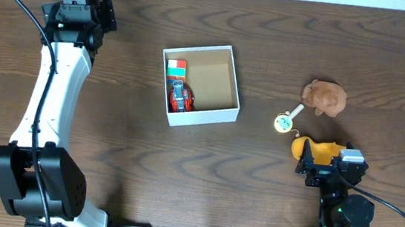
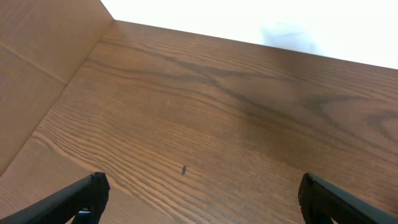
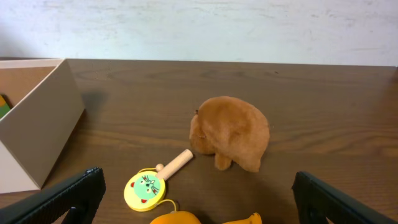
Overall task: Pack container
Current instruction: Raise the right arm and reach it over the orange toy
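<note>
**PACK CONTAINER: PICK STAGE, R SIDE**

The container is located at table centre. A red toy car and a green/red block are seated along its left wall. Three items are left outside, to the right: brown plush, disc rattle, yellow toy.

The L gripper is spread wide over bare table, nothing held. The R gripper is spread wide and empty, near the yellow toy.

Next move (est.): the R gripper is to be lowered astride the yellow toy, closed, then carried to the container's free area.
</note>
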### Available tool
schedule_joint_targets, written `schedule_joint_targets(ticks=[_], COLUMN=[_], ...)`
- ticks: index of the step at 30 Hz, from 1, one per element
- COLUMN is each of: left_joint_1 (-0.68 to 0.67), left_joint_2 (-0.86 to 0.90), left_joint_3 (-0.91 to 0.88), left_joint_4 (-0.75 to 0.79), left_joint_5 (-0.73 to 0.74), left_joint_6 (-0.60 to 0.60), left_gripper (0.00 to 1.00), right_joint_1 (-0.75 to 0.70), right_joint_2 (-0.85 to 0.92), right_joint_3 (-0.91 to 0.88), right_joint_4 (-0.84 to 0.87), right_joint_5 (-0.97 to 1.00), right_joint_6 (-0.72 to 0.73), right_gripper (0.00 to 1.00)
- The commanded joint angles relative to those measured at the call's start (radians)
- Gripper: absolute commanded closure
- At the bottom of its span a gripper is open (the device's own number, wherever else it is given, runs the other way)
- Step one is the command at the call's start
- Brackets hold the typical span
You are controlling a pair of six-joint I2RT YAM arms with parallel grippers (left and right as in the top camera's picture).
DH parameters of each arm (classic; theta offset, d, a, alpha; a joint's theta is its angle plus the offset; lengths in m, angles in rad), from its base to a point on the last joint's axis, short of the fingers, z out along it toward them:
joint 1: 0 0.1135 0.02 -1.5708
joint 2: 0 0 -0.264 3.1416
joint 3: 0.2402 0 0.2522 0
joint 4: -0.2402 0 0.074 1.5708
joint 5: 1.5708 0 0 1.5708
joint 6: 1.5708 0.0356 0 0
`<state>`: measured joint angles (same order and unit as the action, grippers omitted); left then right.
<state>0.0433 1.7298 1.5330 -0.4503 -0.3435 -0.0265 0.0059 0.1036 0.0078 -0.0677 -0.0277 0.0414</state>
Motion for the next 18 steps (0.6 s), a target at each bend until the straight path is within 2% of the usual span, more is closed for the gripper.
schedule_joint_targets(ticks=[1, 8, 10, 12, 15, 18], left_joint_1=[0.000, 0.000, 0.000, 0.000, 0.000, 0.000], left_joint_2=[-0.018, -0.018, -0.018, -0.018, -0.018, -0.018], left_joint_3=[0.018, 0.018, 0.018, 0.018, 0.018, 0.018], left_joint_4=[-0.006, -0.006, -0.006, -0.006, -0.006, -0.006], left_joint_5=[-0.009, -0.009, -0.009, -0.008, -0.009, -0.008], left_joint_6=[-0.005, -0.005, -0.005, -0.005, -0.005, -0.005], left_gripper=[0.02, 0.02, 0.02, 0.02, 0.02, 0.02], right_joint_1=[-0.008, -0.008, -0.009, -0.009, -0.009, -0.009], right_joint_2=[-0.003, -0.003, -0.003, -0.003, -0.003, 0.042], right_joint_3=[-0.002, -0.002, -0.002, -0.002, 0.008, 0.100], right_joint_4=[-0.003, -0.003, -0.002, 0.048, 0.164, 0.138], right_joint_5=[-0.006, -0.006, 0.058, 0.149, 0.130, 0.141], right_joint_6=[0.006, 0.006, -0.019, -0.027, -0.019, -0.038], right_gripper=[0.01, 0.01, 0.01, 0.01, 0.01, 0.01])
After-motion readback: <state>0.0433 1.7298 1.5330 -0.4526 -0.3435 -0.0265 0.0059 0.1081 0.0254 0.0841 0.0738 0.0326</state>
